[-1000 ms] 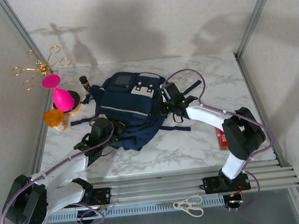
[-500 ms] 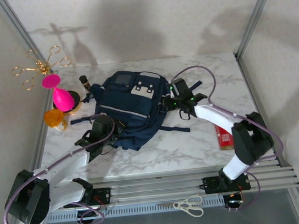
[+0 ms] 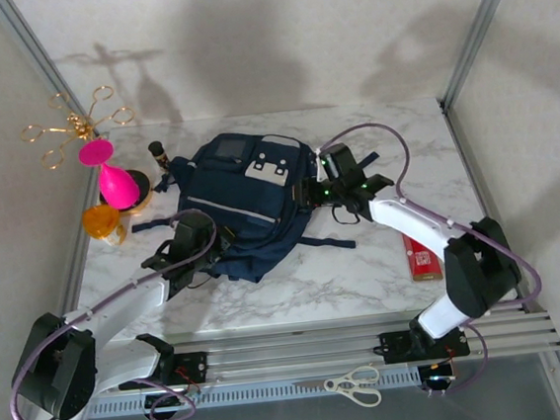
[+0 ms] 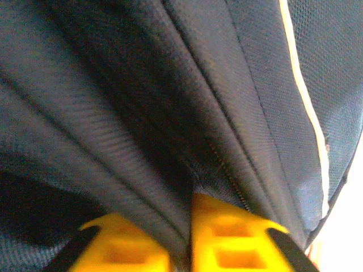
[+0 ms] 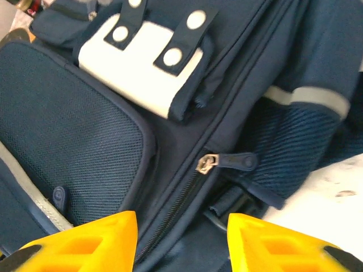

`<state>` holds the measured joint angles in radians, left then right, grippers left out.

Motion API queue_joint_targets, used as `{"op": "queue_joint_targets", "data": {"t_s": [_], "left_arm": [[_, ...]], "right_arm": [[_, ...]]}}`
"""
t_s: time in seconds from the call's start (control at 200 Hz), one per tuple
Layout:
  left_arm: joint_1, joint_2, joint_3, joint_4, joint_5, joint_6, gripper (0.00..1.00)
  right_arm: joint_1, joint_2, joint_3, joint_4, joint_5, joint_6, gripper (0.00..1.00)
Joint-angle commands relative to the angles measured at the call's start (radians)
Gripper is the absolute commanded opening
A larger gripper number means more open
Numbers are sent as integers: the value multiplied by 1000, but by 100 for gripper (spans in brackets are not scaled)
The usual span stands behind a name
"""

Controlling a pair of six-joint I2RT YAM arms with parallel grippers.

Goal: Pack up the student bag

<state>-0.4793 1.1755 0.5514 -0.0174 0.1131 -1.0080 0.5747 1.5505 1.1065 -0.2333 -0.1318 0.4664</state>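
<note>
The right gripper (image 5: 181,229) has backed off the student bag (image 3: 245,208), jaws parted, zipper pull (image 5: 229,162) just ahead; the left gripper (image 4: 181,238) pinches a blurred fold of it.

My right hand (image 3: 324,190) has risen a little at the student bag's right edge, and its fingers have spread apart above the zip pull (image 5: 227,162). That arm's elbow swung outward over the counter (image 3: 364,261).

Bright even light, soft shadows behind, wrist views slightly blurred
</note>
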Motion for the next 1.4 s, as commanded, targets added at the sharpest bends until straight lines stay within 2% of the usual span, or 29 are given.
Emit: {"op": "queue_joint_targets", "data": {"t_s": [0.0,0.115,0.29,0.456,0.591,0.661,0.746,0.861,0.961,1.076,1.167,1.242,1.397], "left_arm": [[16,-11,44,-58,-24,59,28],[16,-58,60,-127,-63,91,38],[11,-109,95,-221,-108,127,40],[4,-127,123,-241,-113,160,41],[-11,-100,178,-268,-109,203,41],[-35,-96,198,-284,-141,207,40],[-79,-86,211,-265,-126,194,41],[-106,-47,199,-229,-133,164,42],[-105,5,195,-162,-118,159,42],[-106,85,223,-108,-145,162,38],[-107,110,221,0,-175,171,37],[-104,154,246,78,-151,192,37],[-101,271,353,113,-129,226,33]], "right_arm": [[40,62,79,3,-32,80,49],[71,127,133,-5,-40,132,53],[90,186,164,22,-55,197,55],[87,224,192,48,-52,217,55],[79,268,227,53,-57,242,49],[71,285,234,57,-49,250,38],[56,300,237,65,-76,260,33],[46,266,202,95,-73,283,8],[24,201,123,172,-94,323,0],[-10,142,42,239,-143,372,0],[-17,89,-1,244,-131,383,0],[-17,42,-40,257,-141,404,0],[-17,-73,-156,284,-119,498,0]]}}
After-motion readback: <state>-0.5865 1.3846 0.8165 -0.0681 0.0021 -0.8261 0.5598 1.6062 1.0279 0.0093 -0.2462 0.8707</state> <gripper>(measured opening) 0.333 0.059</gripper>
